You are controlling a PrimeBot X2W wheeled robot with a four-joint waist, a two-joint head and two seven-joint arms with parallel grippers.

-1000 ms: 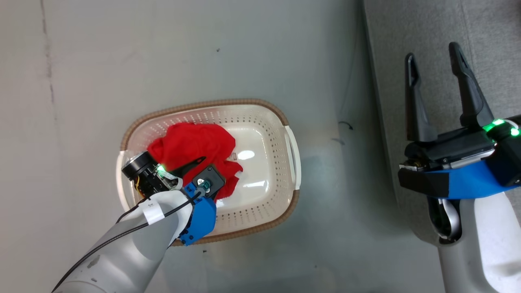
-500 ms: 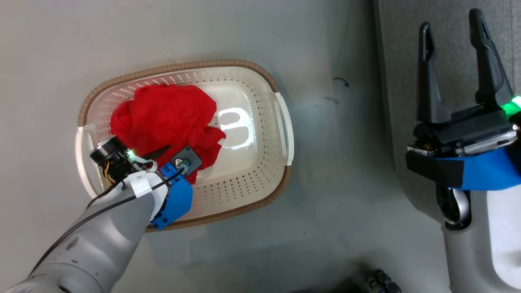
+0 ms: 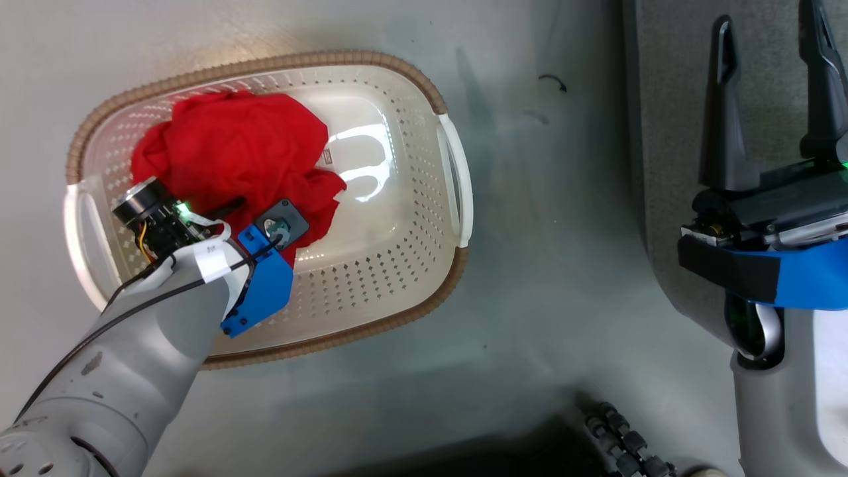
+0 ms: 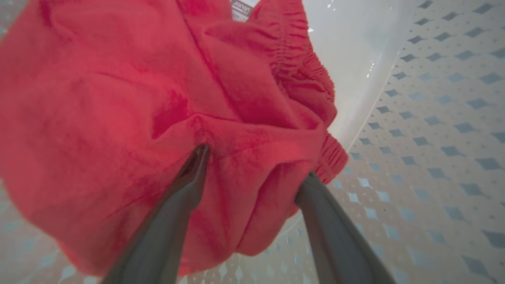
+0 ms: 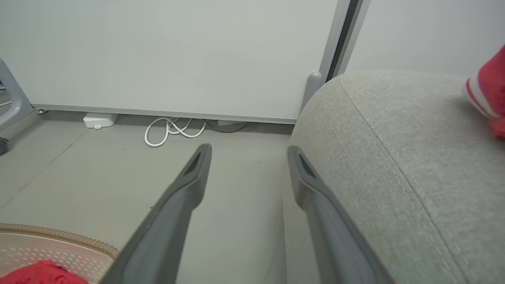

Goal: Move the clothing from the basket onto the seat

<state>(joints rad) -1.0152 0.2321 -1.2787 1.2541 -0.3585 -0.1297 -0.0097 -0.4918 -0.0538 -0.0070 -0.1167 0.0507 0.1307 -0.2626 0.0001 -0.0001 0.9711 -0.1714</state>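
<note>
About half done: one red piece (image 5: 488, 92) lies on the seat (image 5: 394, 157), far right of frame. The other piece (image 3: 232, 152) sits in the basket (image 3: 397, 278), left tool (image 4: 256, 161) spread into it, unclamped; right tool (image 5: 248, 152) apart too.

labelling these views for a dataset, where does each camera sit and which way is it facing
Head view: on the head, facing down at the floor, basket, red garment and seat edge; left forearm and right hand show.
Left wrist view: on the left arm, facing into the basket; left hand, open, presses into the red garment.
Right wrist view: on the right arm, facing level toward a wall past the seat; right hand's open fingers show.
Shared: all three show basket and garment.
</note>
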